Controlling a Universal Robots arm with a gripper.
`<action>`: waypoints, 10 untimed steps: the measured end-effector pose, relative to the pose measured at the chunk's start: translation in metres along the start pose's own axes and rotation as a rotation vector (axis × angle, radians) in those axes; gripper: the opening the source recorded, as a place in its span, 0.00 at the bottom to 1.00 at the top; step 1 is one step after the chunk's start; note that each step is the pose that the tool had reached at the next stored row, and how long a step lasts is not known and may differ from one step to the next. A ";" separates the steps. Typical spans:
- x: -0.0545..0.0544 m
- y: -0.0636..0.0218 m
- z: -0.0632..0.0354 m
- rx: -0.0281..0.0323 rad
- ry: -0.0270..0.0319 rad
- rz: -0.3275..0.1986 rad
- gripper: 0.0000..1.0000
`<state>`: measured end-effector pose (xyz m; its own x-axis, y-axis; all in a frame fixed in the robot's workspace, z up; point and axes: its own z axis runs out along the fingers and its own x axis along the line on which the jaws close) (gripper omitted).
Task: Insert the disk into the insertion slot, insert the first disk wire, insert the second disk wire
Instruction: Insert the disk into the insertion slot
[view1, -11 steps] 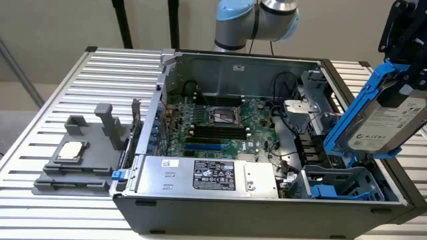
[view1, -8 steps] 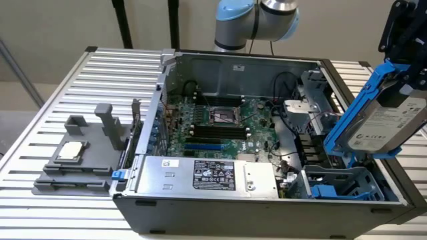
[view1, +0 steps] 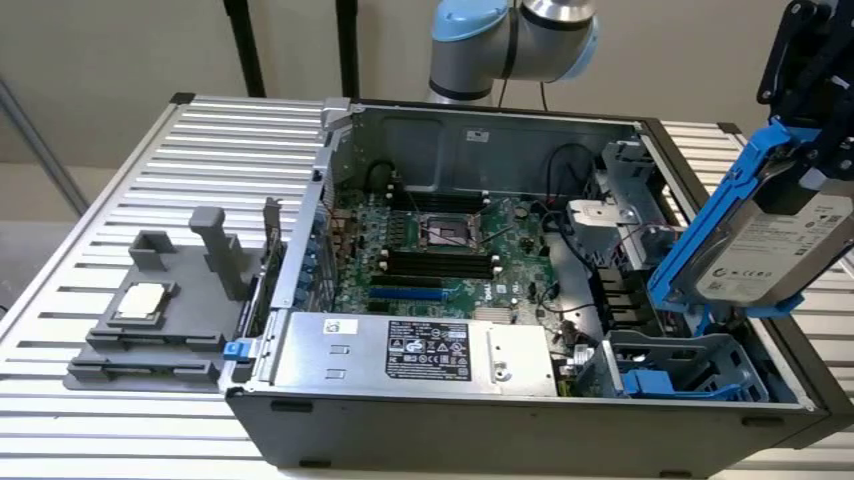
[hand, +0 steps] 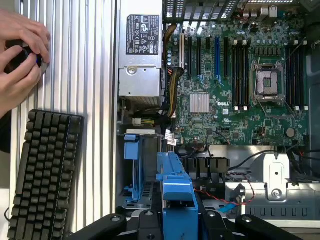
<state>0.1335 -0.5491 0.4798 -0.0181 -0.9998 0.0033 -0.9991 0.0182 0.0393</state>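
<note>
The disk (view1: 787, 245), a silver-grey drive with a white label in a bright blue carrier, hangs tilted on edge above the open computer case's corner at the exterior view's right. My gripper (view1: 817, 160) is shut on its upper end. Below it, inside the case, the insertion slot (view1: 681, 365) is a grey cage bay with blue tabs, with no drive in it. In the wrist view the carrier's blue edge (hand: 175, 192) sits between my fingers (hand: 150, 222), and the slot (hand: 135, 170) lies just beside it. Thin red and black wires (hand: 215, 192) run near the bay.
The open case (view1: 534, 410) holds a motherboard (view1: 441, 250) and a silver power-supply box (view1: 414, 350). A grey stepped fixture block (view1: 154, 300) stands on the slatted table at the exterior view's left. A keyboard (hand: 45, 175) and a person's hands (hand: 20, 55) are beside the case.
</note>
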 end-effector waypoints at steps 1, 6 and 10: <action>0.000 0.0000 0.0000 0.0000 0.0000 0.000 0.33; 0.005 0.0006 0.0000 0.0001 0.0001 0.000 0.33; 0.015 0.0095 0.0005 0.0000 0.0001 0.000 0.33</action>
<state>0.1237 -0.5634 0.4798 -0.0181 -0.9998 0.0034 -0.9991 0.0182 0.0394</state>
